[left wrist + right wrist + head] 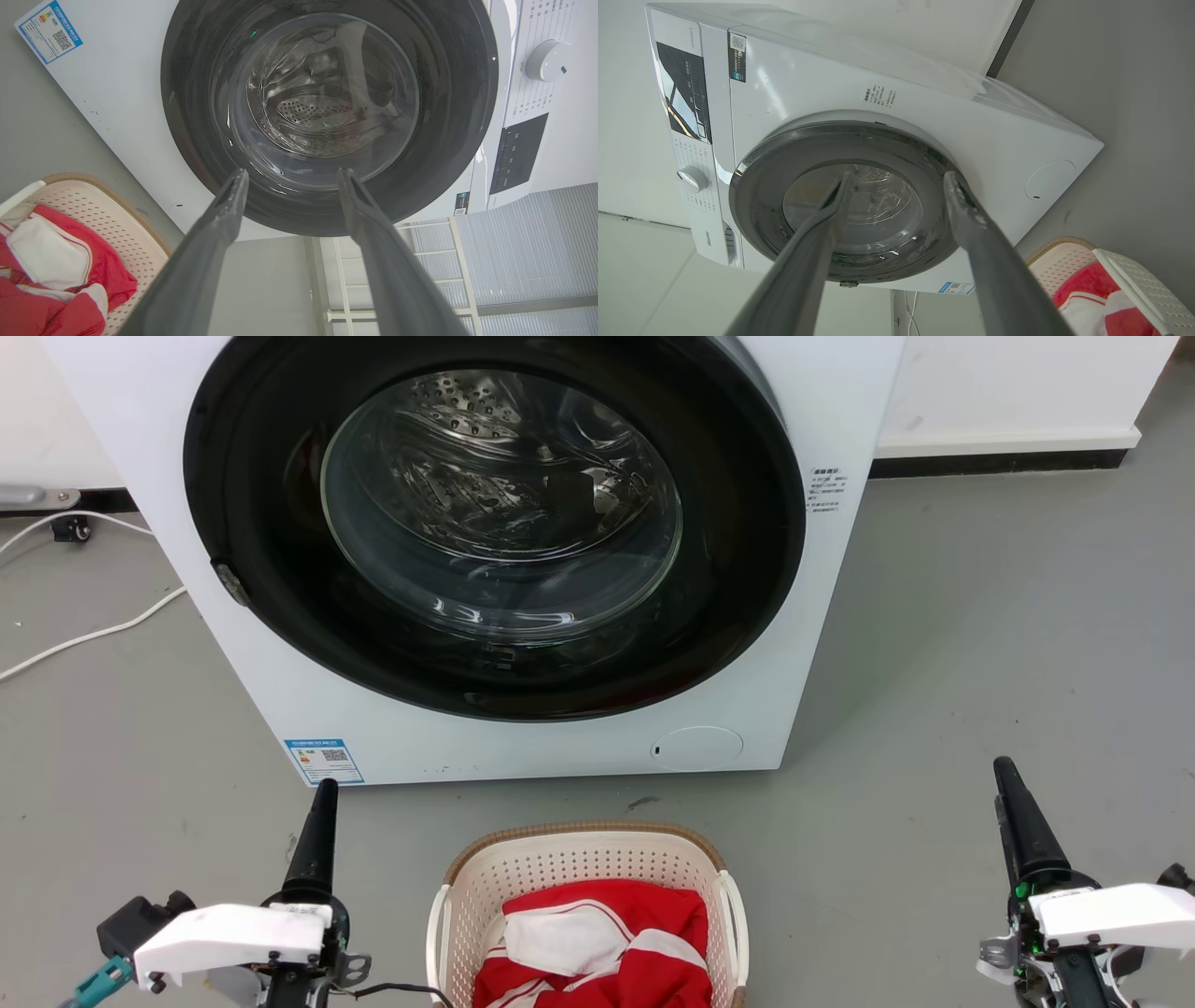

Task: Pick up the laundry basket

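Left pincer (292,173) agape — basket (579,859) of clothes (644,919)

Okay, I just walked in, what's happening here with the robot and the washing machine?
A two-armed robot faces a white washer whose door is shut. On the grey floor in front of it sits the laundry basket, holding red and white clothes. The left gripper and right gripper are both open, out to either side of the basket and touching nothing. The basket has not been picked up yet.
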{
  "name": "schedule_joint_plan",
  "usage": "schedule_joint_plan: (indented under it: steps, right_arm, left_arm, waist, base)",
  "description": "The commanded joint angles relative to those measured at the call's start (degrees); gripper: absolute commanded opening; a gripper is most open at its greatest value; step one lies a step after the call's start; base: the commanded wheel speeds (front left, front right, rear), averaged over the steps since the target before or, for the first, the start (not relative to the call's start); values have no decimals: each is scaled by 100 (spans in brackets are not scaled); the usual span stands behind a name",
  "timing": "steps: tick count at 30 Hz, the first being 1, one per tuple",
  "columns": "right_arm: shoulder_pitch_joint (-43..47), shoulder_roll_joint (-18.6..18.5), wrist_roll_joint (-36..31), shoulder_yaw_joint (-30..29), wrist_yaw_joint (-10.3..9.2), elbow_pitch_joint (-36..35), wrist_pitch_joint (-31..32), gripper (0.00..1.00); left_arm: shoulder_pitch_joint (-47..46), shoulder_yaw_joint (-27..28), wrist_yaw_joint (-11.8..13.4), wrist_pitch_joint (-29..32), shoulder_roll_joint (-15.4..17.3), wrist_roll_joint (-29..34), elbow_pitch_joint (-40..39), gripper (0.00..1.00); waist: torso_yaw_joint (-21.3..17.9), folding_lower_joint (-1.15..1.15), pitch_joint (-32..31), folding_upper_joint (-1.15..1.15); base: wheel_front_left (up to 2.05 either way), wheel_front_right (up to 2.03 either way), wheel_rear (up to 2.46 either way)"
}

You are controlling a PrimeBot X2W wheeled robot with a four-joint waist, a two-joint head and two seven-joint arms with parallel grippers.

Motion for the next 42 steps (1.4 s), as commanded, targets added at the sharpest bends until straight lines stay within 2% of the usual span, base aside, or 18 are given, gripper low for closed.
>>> schedule_joint_plan:
  steps: [1, 15, 42]
  right_arm:
    - [-62, -14, -468, 39, 0, -213, -92, 100]
    - [38, -15, -2173, 244, 0, -510, -393, 100]
    - [205, -18, -4648, 445, 0, -850, -917, 100]
  left_arm:
    - [-115, -51, 50, -87, 20, 403, -194, 100]
    - [-68, -201, 229, -387, 24, 1760, -440, 100]
    - [55, -414, 366, -912, 30, 4111, -714, 100]
  waist:
    - [0, 0, 6, 0]
    - [6, 0, 34, 0]
    - [17, 0, 75, 0]
  base:
    - [0, 0, 0]
    - [0, 0, 0]
    - [0, 0, 0]
